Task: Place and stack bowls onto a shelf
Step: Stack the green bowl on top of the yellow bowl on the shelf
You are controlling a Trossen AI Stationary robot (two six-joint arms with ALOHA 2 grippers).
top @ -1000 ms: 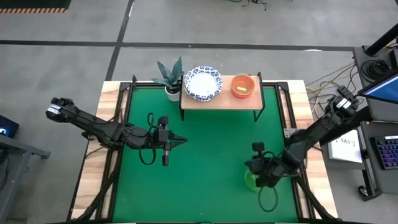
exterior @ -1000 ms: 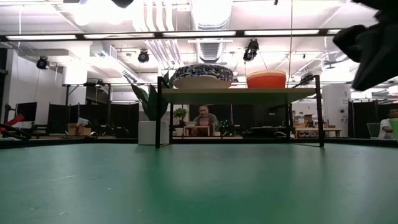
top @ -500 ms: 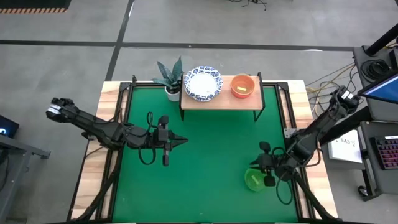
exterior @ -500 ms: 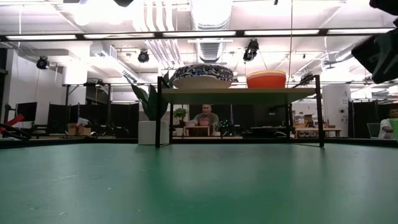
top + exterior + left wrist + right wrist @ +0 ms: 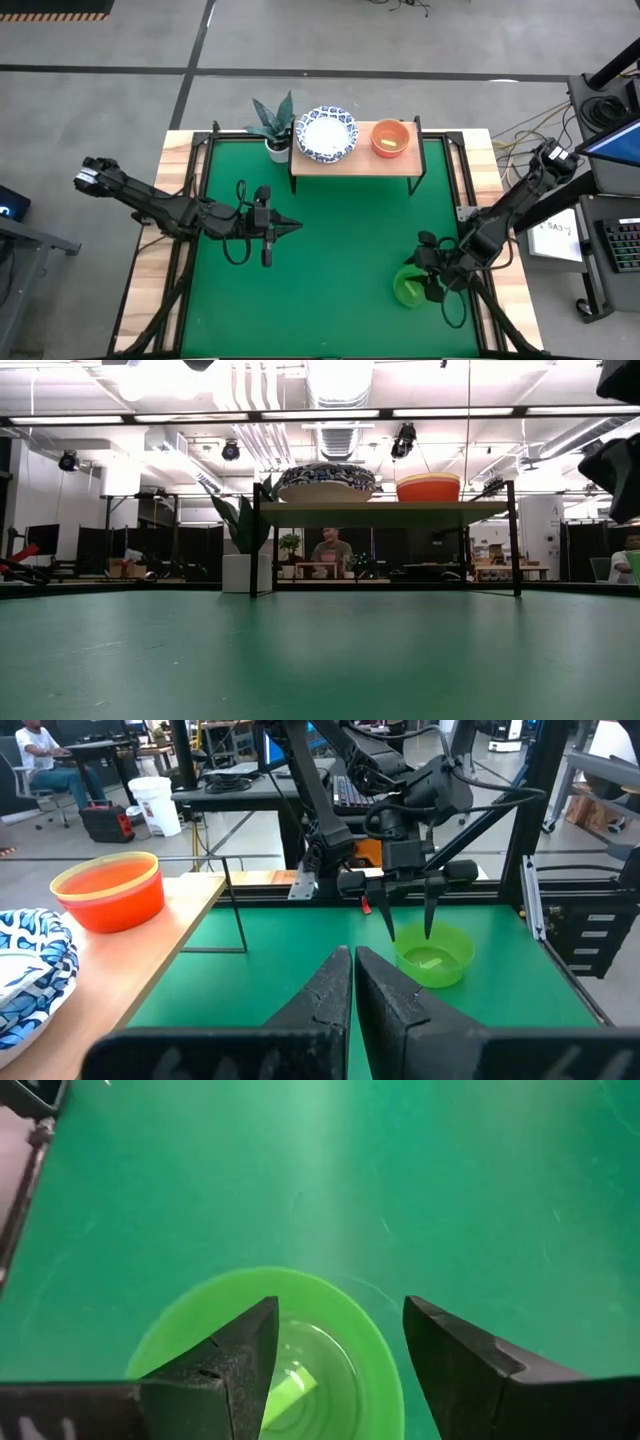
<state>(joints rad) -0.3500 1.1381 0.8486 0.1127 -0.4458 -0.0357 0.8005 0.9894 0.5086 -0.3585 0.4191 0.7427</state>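
Observation:
A green bowl (image 5: 406, 289) (image 5: 330, 1370) stands with its base on the green mat near the right front. My right gripper (image 5: 340, 1305) (image 5: 410, 933) is open over the bowl, pointing down. One finger is above the bowl's hollow and the other is outside its rim, and no touch shows. The shelf (image 5: 355, 161) at the back carries a white bowl with a blue pattern (image 5: 326, 133) and an orange-red bowl (image 5: 390, 138). My left gripper (image 5: 290, 228) (image 5: 352, 955) hovers shut over the mat's left middle, holding nothing.
A potted plant (image 5: 271, 124) stands just left of the shelf. Black frame rails (image 5: 462, 180) run along the mat's sides. A person (image 5: 331, 550) sits in the room beyond the shelf. Bare green mat (image 5: 340, 260) lies between the two arms.
My right gripper has shifted a little and turned. This uncovers more of the green bowl, which stays where it was on the mat. The gripper's fingers have spread apart.

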